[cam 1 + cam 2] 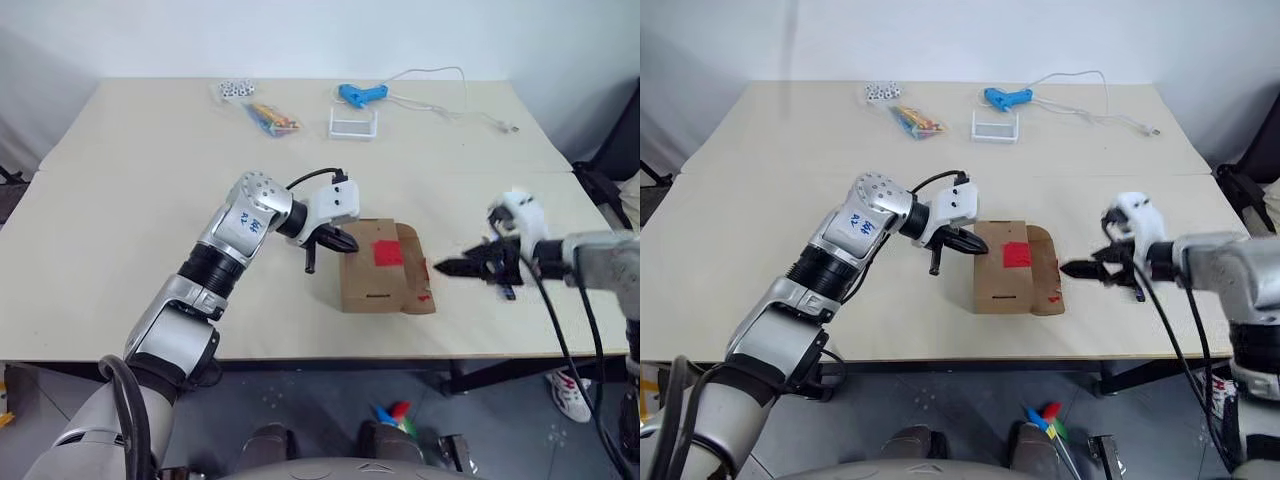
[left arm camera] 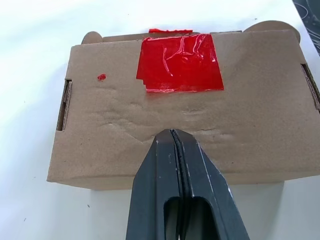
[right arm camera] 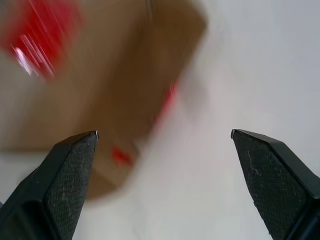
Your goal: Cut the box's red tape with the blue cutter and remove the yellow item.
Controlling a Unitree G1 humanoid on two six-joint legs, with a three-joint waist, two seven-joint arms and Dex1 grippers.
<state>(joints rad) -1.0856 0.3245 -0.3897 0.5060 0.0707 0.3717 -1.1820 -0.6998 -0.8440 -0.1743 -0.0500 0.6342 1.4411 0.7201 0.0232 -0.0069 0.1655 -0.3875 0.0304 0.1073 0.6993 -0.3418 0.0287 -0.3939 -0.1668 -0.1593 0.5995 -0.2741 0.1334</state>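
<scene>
Box [image 1: 378,268] long axis front to back, taped top up, left hand [image 1: 343,242] closed, right hand [image 1: 455,266] open

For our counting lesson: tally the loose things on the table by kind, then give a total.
Box: 1
Glue gun: 1
Bag of sticks: 1
Clear tray: 1
Cluster of dice: 1
Blue cutter: 1
Total: 6
</scene>
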